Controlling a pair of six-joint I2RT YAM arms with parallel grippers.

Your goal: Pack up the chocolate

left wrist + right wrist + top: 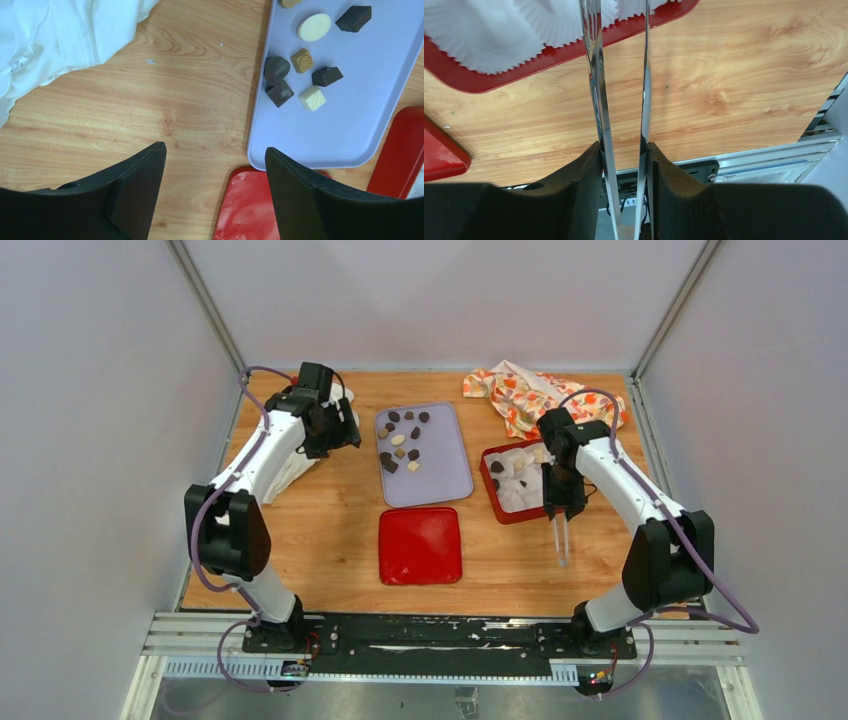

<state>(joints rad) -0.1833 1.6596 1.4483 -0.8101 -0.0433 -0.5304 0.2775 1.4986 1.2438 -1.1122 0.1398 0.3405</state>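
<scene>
Chocolate (276, 70): roughly a dozen dark, tan and cream pieces, loose on the far half of the lavender tray (445, 475); a few more set among the paper cups (479, 40) in the red box (490, 490).
Lavender tray: flat at mid-desk, long side running away from the arms, near end just beside the red lid (420, 545).
Red box: right of the tray and close to it, packed with white crinkled cups.
Red lid: flat on the desk (330, 520), in front of the tray, nearest the arm bases.
Left jaws: released and spread wide, grasping nothing, poised above bare wood just left of the tray, with the white cloth (60, 35) on the far side.
Right jaws: clenched on the middle of the metal tongs (596, 75).
Tongs: two slim blades a little apart, reaching past the box's near corner over bare wood; contact with the desk not possible to tell.
Patterned cloth (525, 395): orange and white, crumpled at the far right corner, behind the box.
</scene>
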